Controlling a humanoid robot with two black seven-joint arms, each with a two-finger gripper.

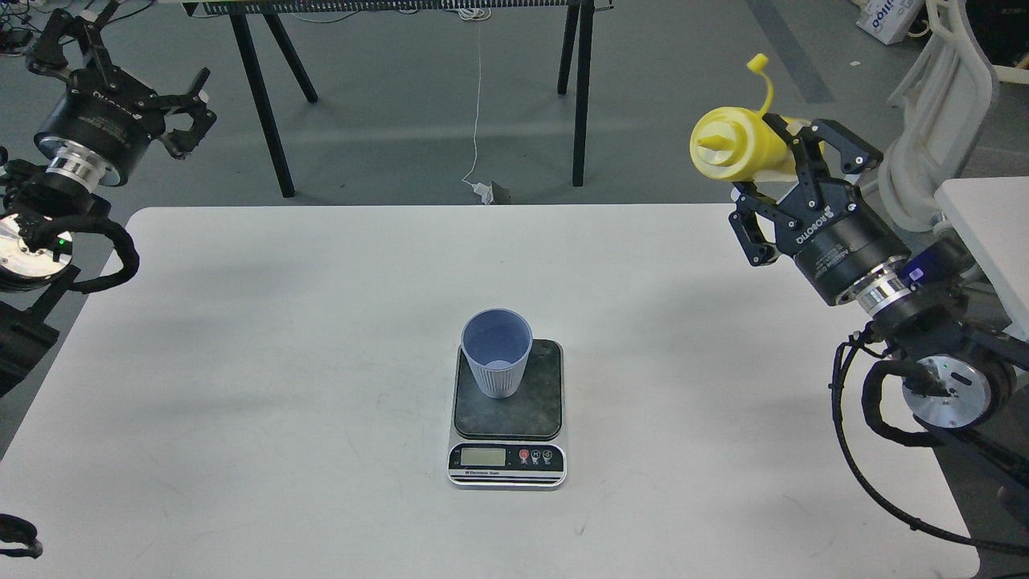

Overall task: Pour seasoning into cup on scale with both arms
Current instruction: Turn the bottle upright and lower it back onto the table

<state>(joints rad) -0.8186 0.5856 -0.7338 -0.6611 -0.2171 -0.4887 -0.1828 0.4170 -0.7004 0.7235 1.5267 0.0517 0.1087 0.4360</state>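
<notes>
The pale blue-grey cup point(498, 351) stands upright on the dark plate of the scale point(508, 414), at the plate's left rear. My right gripper point(792, 161) is shut on the yellow seasoning bottle point(733, 147) and holds it high beyond the table's far right edge, lying roughly sideways with the nozzle pointing left and the tethered tip cap sticking up. My left gripper point(120, 52) is raised at the far left, beyond the table's edge, with its fingers spread and empty.
The white table point(281, 362) carries only the scale and cup. Black table legs point(261, 88) stand on the floor behind it. A white chair point(940, 121) and a second white table point(989, 233) are at the right.
</notes>
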